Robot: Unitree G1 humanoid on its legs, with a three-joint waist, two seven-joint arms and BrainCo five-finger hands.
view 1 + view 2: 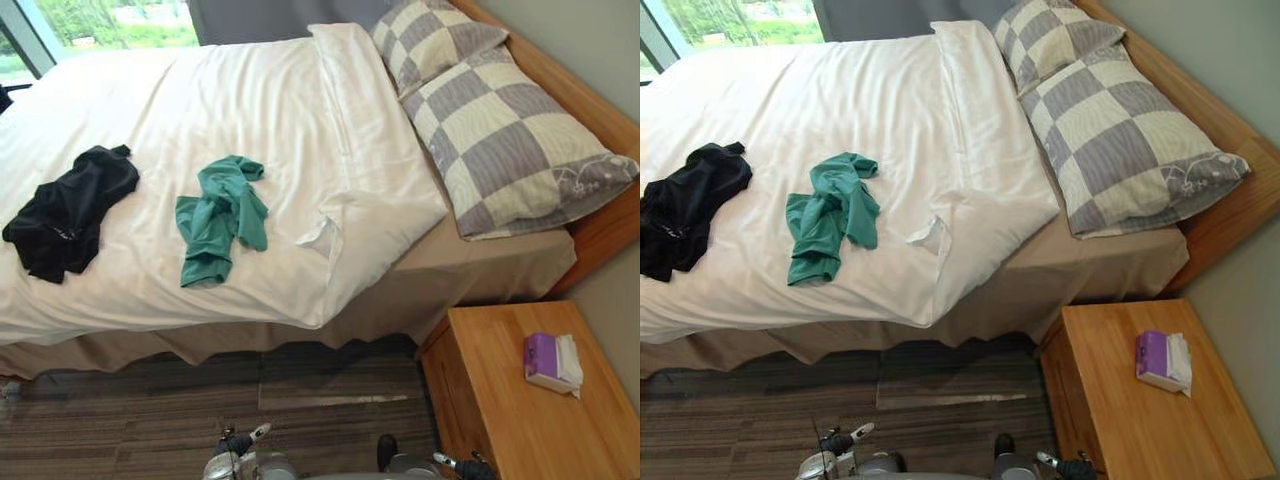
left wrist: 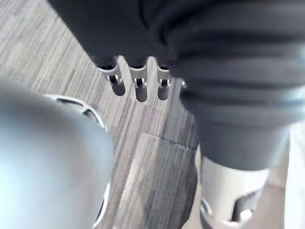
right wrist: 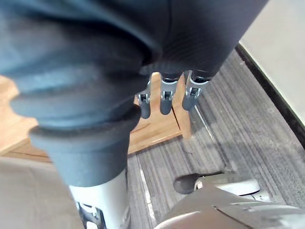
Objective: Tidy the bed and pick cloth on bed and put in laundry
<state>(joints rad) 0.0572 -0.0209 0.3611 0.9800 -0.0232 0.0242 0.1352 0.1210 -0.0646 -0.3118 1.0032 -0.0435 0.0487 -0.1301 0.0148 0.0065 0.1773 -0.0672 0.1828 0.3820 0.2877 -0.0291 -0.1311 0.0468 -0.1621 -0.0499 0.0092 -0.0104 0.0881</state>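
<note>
A crumpled teal-green cloth [image 1: 220, 215] lies twisted on the bed [image 1: 250, 90], on its white cover near the front edge. A bunched black cloth [image 1: 68, 210] lies apart from it, toward the foot end. The left robot hand [image 2: 138, 86] and right robot hand [image 3: 164, 98] hang above the floor [image 2: 57, 57], fingers relaxed and empty.

both arms just hanging low by the robot's sides, left hand [image 2: 138, 85] has its fingers loose and pretty much straight, pointing down, holding nothing. right hand [image 3: 165, 98] same deal, fingers relaxed side by side, empty
</note>
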